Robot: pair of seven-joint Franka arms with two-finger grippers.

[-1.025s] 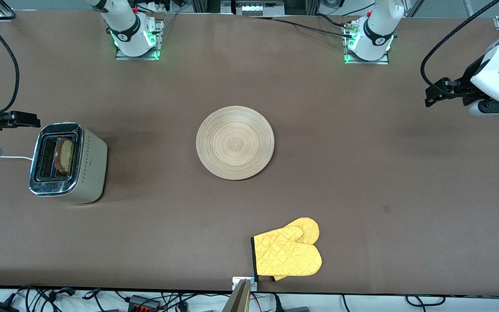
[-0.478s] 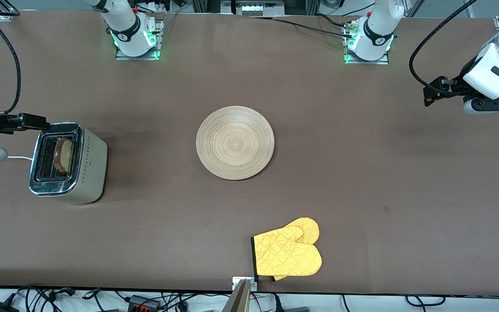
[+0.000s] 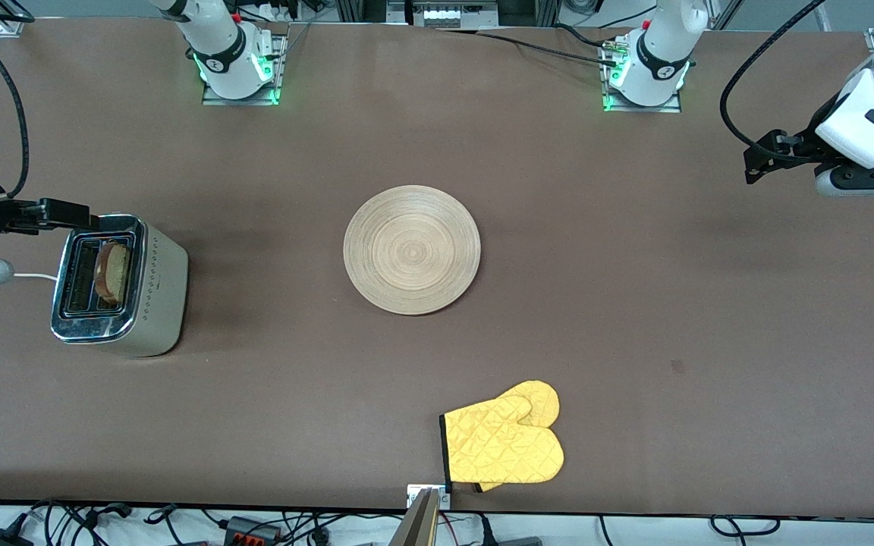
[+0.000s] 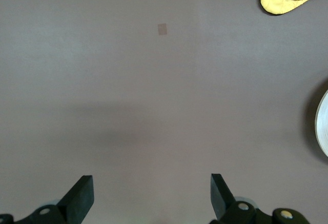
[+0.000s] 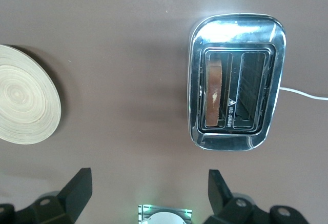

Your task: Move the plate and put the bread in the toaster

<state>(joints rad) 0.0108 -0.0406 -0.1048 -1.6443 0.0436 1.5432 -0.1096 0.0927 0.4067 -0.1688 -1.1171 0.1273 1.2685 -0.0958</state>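
Bread [image 3: 113, 271] standing upright in one slot of the toaster [image 3: 120, 284], the slot nearer the plate; its brown crust edge shows above the chrome top, and the second slot is vacant. In the right wrist view the same slice [image 5: 213, 92] sits on edge inside the toaster [image 5: 237, 102]. The toaster rests on the table [image 3: 634, 303] toward the right arm's end, with a white cord [image 3: 31, 276] leading off its outer side. The plate [image 3: 411, 249] lies flat at the middle of the table, well apart from the toaster, bare of any load; its rim also enters the right wrist view [image 5: 25, 102] and the left wrist view [image 4: 323, 131]. A pair of yellow oven mitts [image 3: 504, 444] lies nearer the front camera than the plate, close to the table edge. Right gripper [image 3: 77, 215] held in the air just beside the toaster's upper corner, fingers [image 5: 77, 188] spread wide, holding nothing. Left gripper [image 3: 757, 165] held in the air over bare table at the left arm's end, fingers [image 4: 82, 196] likewise spread wide and holding nothing.
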